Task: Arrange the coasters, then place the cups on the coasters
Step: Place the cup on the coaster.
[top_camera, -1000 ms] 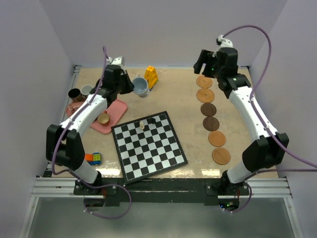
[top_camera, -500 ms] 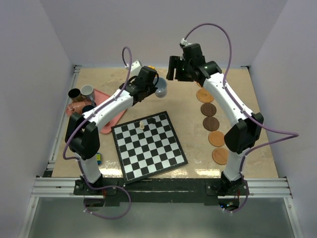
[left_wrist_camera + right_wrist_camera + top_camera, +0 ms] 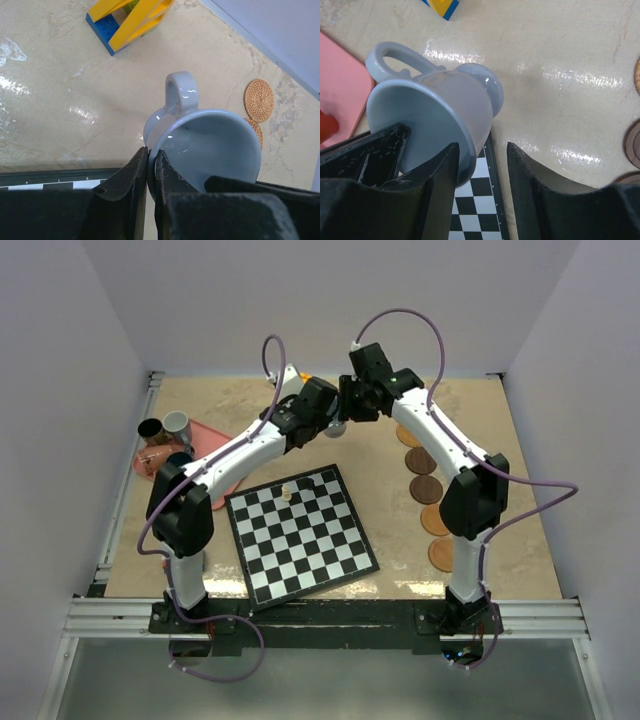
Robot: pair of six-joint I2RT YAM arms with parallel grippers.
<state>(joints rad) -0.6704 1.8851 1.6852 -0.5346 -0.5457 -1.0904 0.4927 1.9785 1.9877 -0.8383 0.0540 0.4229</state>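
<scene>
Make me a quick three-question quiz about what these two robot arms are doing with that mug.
1. True or false: the left gripper pinches the rim of the pale blue cup.
2. The right gripper is: A) shut on the cup, B) open, with the cup's rim between its fingers, C) out of sight.
3. In the top view, on which side of the table do the coasters lie?
Key: 1 true; 2 B; 3 right.

The pale cup (image 3: pixel 210 145) is glossy, glazed. The marbled bench (image 3: pixel 60 90) shines smooth; the right-edge coaster (image 3: pixel 258 100) looks woven.
</scene>
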